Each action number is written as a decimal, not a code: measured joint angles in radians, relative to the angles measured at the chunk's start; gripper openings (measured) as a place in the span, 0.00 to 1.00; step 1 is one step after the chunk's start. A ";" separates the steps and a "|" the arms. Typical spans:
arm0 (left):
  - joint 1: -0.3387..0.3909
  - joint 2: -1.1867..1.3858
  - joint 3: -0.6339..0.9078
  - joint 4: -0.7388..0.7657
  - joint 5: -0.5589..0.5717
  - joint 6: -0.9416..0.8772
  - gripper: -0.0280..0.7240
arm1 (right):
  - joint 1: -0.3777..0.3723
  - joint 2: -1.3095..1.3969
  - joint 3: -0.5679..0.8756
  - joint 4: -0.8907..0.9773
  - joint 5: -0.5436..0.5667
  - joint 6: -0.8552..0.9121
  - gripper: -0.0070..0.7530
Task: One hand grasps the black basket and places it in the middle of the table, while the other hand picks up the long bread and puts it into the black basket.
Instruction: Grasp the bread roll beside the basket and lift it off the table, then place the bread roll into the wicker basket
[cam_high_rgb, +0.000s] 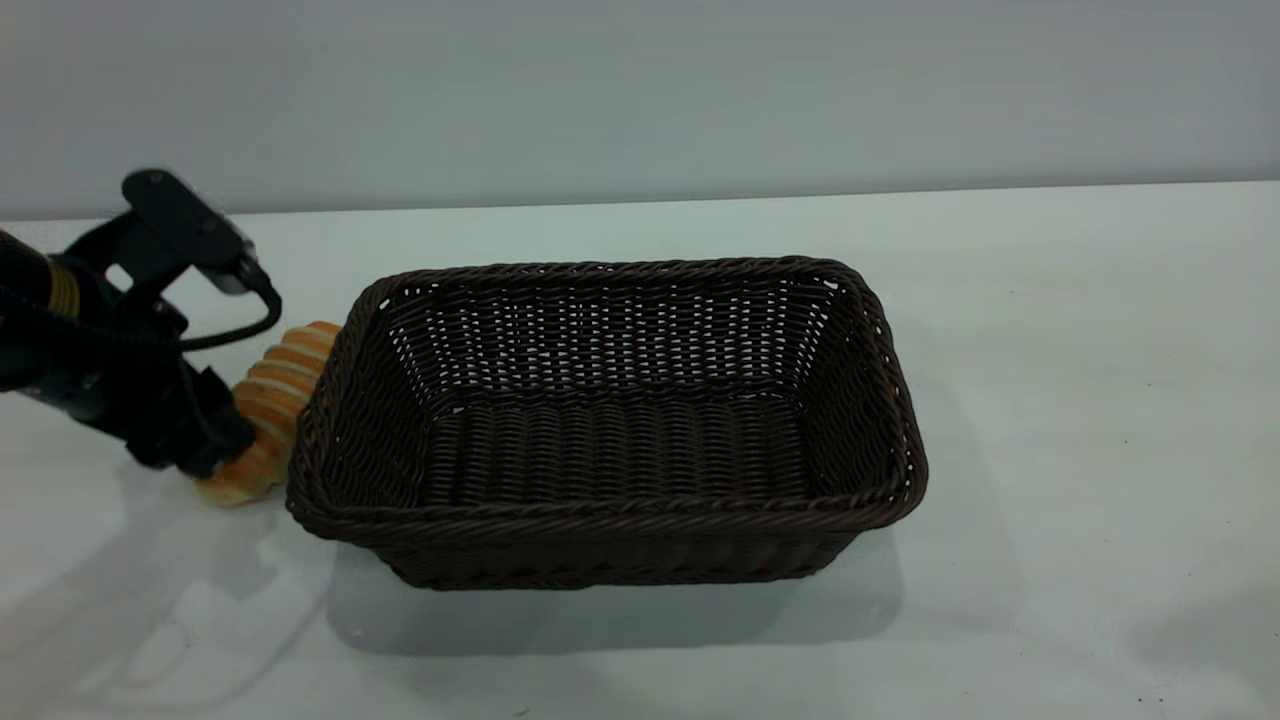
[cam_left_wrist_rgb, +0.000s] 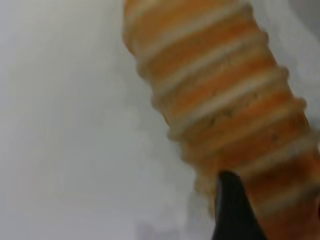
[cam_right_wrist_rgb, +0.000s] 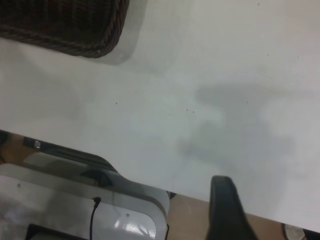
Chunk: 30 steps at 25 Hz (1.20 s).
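Observation:
The black basket (cam_high_rgb: 610, 430) stands upright and empty at the middle of the table (cam_high_rgb: 1100, 400). The long bread (cam_high_rgb: 272, 400) lies against the basket's left outer wall, one end toward the back. My left gripper (cam_high_rgb: 212, 450) is down at the bread's near end and closing on it. In the left wrist view one black finger (cam_left_wrist_rgb: 232, 212) presses the ridged side of the bread (cam_left_wrist_rgb: 225, 100); the other finger is hidden. My right gripper is out of the exterior view. Its one visible finger (cam_right_wrist_rgb: 226, 210) hangs over the table's edge, away from the basket corner (cam_right_wrist_rgb: 65, 25), with nothing in it.
A plain grey wall (cam_high_rgb: 640, 90) stands behind the table. In the right wrist view the table's edge (cam_right_wrist_rgb: 150, 175) runs across, with a white machine base and a cable (cam_right_wrist_rgb: 95, 215) below it.

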 joint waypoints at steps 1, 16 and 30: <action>0.000 0.003 -0.001 0.000 -0.014 0.000 0.63 | 0.000 0.000 0.000 0.000 0.000 0.000 0.63; 0.000 0.080 -0.010 -0.103 -0.018 0.005 0.28 | 0.000 0.000 0.000 0.001 0.000 0.000 0.63; -0.052 -0.296 -0.011 -0.542 0.248 -0.005 0.11 | 0.000 0.000 0.000 0.001 0.000 0.000 0.63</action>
